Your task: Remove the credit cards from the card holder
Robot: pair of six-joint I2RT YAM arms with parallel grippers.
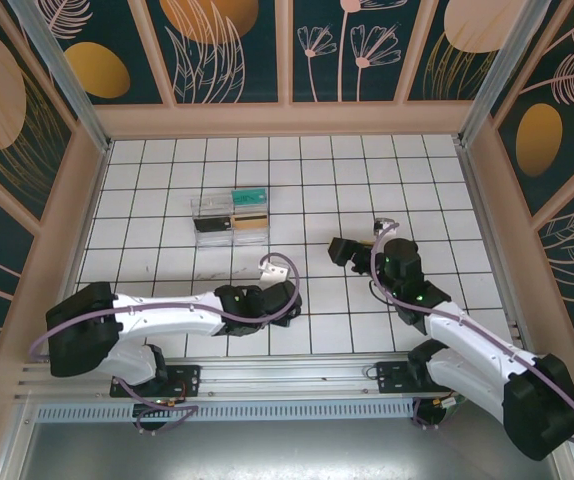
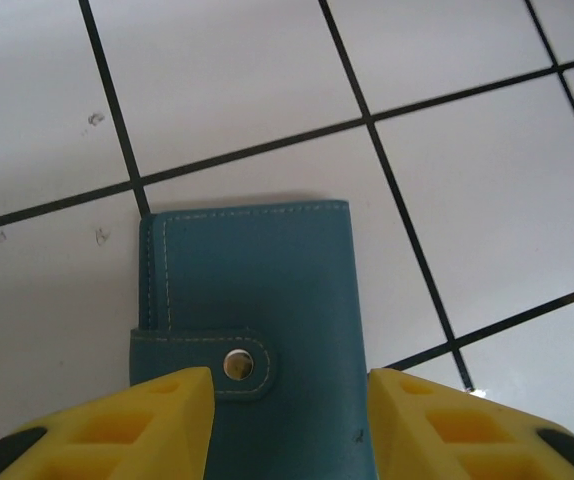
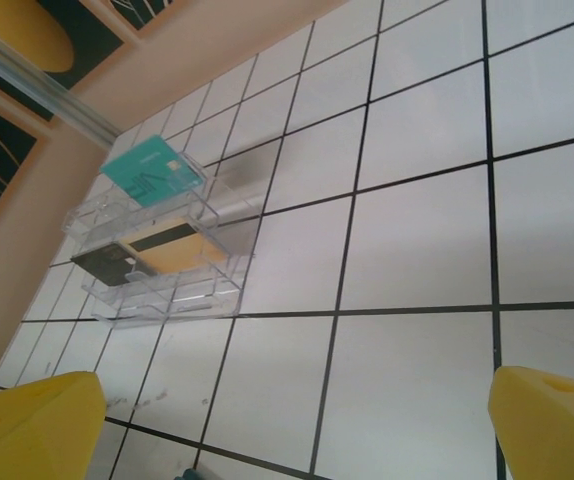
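- where the two arms are bolted to a metal rail (image 1: 297, 385) at the near edge, the left gripper (image 2: 289, 430) hangs low over the holder (image 2: 257, 290). its yellow fingers (image 2: 167, 425) are partly apart, one at each side of it. the holder is not lifted, and i cannot tell whether the pads touch it.
- the holder lies flat and closed on a tile. it is a soft slate-blue rectangle with pale stitching, its tab fastened by a round metal snap (image 2: 236, 364). seen from above, the left wrist lies over it.
- just right of that, the right gripper (image 3: 287, 440) is over bare tile, jaws spread wide with nothing between them.
- farther out and left of centre stands a clear plastic box (image 1: 212, 212), well apart from the holder. the black card (image 3: 102, 262) and the tan card (image 3: 172, 250), which has a dark stripe, lie side by side in its nearer section. the teal card (image 3: 152, 172) lies in the far one.
- the floor (image 1: 387, 190) is glossy white square tile with dark grout, lightly scuffed near the holder.
- peach-framed walls (image 1: 227, 50) close in three sides, their dark teal panels printed with pale leaves and orange ovals.
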